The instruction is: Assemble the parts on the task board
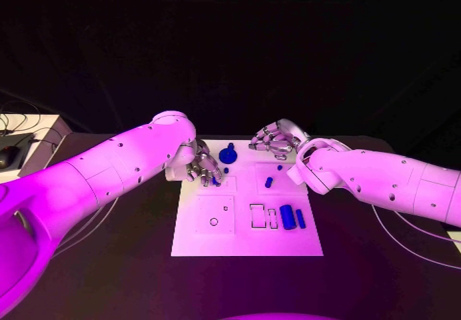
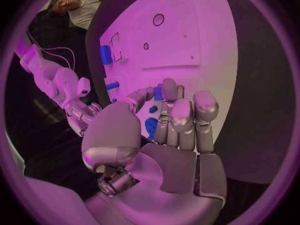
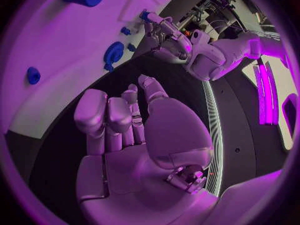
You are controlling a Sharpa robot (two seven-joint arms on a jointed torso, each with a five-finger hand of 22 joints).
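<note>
A black bench point(image 1: 115, 267) carries the white task board point(image 1: 245, 240) before a dark backdrop. The left hand point(image 1: 204, 167) pinches a small blue part point(image 1: 215, 180) in its fingers point(image 2: 178, 120) over the board's far left. The right hand point(image 1: 274, 141), fingers loosely curled, holds nothing beyond the far edge. Two blue cylinders point(image 1: 292, 217) lie lengthwise, pointing away from the robot.

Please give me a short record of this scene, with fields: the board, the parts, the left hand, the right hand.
board: white task board in the middle of the black table
parts: blue cylinder and slimmer blue piece side by side; small blue peg; round blue part at far edge
left hand: left hand over the board's far left corner, pinching a small blue piece
right hand: right hand beyond the far edge, fingers apart, empty
</note>
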